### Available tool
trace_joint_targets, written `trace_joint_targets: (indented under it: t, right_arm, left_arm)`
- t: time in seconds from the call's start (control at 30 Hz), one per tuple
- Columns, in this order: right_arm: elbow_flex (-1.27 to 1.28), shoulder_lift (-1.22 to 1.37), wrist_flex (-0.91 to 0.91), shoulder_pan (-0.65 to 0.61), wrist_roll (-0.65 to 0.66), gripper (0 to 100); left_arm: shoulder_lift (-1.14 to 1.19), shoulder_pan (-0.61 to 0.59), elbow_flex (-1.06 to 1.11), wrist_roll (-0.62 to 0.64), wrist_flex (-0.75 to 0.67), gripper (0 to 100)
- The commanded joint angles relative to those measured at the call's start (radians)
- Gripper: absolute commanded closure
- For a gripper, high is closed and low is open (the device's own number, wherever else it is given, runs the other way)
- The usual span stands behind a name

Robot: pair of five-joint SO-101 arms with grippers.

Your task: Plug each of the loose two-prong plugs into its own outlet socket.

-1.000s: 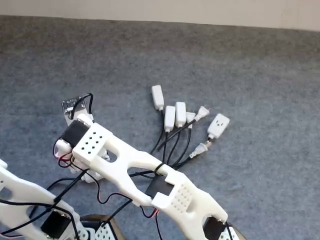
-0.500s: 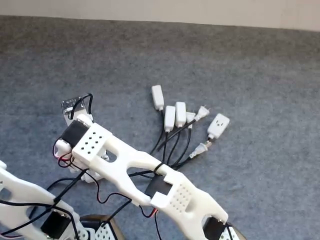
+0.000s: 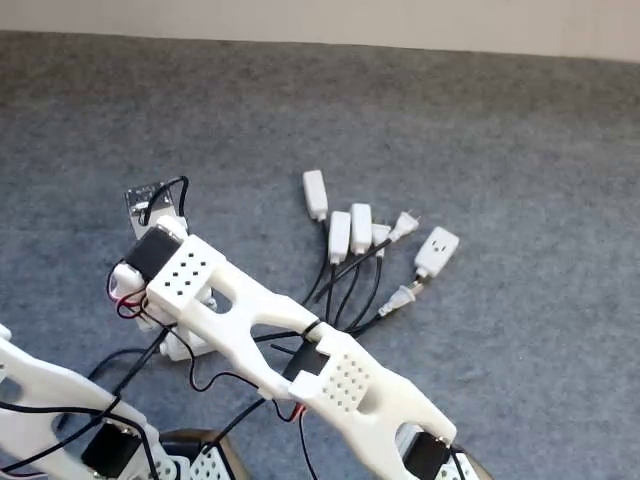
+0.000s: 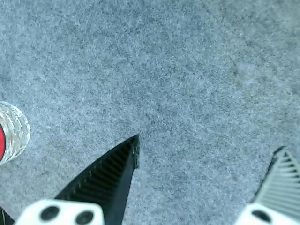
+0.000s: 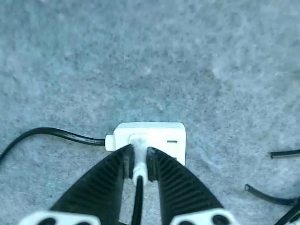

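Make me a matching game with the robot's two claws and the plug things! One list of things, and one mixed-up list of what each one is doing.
Things
1. left gripper
2. right gripper
3. white socket block
4. loose plug

States
A. lies free on the carpet, nothing holding it
B. shut on a white plug
C. open over bare carpet
D. sits right at the tip of the held plug, with a black cord at its side

Pairs: 1-C, 2-B, 3-D, 4-A
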Motion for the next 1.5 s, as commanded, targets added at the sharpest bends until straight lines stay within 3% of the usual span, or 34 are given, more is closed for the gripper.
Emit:
trace_joint_targets:
  t: [0.0, 0.17, 0.37, 0.57, 0.63, 0.77, 0.97, 1.1, 1.3, 1.37, 1.47]
  right_arm:
    - [-0.025, -0.099, 0.041, 0.062, 0.123, 79.4]
    - [-0.021, -0.202, 0.041, 0.088, 0.129, 57.0]
    - [-0.125, -0.449, 0.033, 0.255, 0.13, 53.8]
    - [-0.2, -0.849, 0.044, 0.507, 0.473, 53.8]
    - [-0.082, -0.993, 0.044, 0.581, 0.519, 53.8]
    - [0.283, -1.268, 0.042, 0.716, 0.666, 53.8]
    - [0.992, -1.715, -0.028, 0.851, 0.839, 53.8]
    - [1.477, -2.037, -0.174, 0.94, 0.937, 53.8]
    - [2.08, -2.431, -0.326, 1.102, 1.034, 53.8]
    - [2.087, -2.497, -0.329, 1.181, 1.083, 53.8]
    - [2.1, -2.514, -0.337, 1.196, 1.106, 53.8]
  left_arm:
    - [-0.039, 0.021, -0.044, -0.008, 0.011, 59]
    - [-0.039, 0.036, -0.048, -0.008, 0.031, 59]
    - [-0.045, 0.173, -0.048, -0.008, 0.063, 59]
    - [-0.18, 0.383, -0.016, -0.006, 0.072, 59]
    - [-0.277, 0.453, 0.073, -0.02, 0.074, 62]
    - [-0.539, 0.621, 0.418, -0.169, 0.074, 67]
    - [-1.015, 0.849, 1.125, -0.543, 0.074, 64]
    - [-1.31, 0.924, 1.592, -0.75, 0.066, 64]
    - [-1.463, 0.924, 1.894, -0.819, -0.037, 64]
    - [-1.463, 0.928, 1.957, -0.818, -0.094, 64]
    - [-1.463, 0.941, 2.025, -0.815, -0.175, 64]
